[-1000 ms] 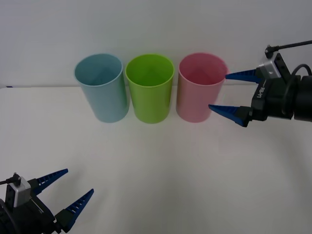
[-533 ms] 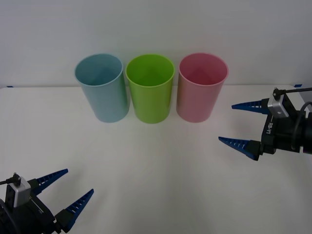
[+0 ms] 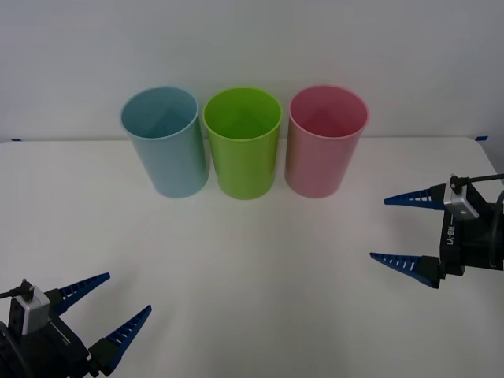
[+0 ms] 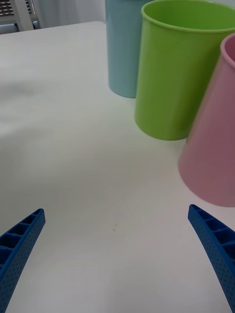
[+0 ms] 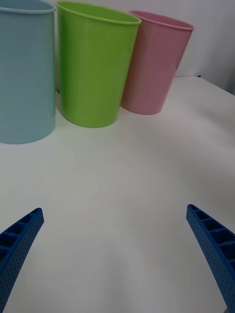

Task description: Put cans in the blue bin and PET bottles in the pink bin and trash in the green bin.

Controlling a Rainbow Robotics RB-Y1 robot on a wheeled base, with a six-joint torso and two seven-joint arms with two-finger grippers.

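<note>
Three bins stand in a row at the back of the white table: the blue bin (image 3: 164,140) on the left, the green bin (image 3: 242,141) in the middle, the pink bin (image 3: 324,139) on the right. They also appear as the blue bin (image 5: 24,73), green bin (image 5: 93,63) and pink bin (image 5: 154,61), and as the blue bin (image 4: 123,46), green bin (image 4: 178,68) and pink bin (image 4: 213,142). My right gripper (image 3: 403,229) hangs open and empty at the right, in front of the pink bin. My left gripper (image 3: 110,307) rests open and empty at the front left. Cans, PET bottles and trash are out of view.
The white table (image 3: 252,260) spreads bare between the bins and my grippers. A grey wall rises just behind the bins. A piece of equipment (image 4: 17,12) stands beyond the table's far edge in the right wrist view.
My right gripper has drawn back from beside the pink bin's rim, moving down and toward the front right of the table, still open. The left arm has not moved.
</note>
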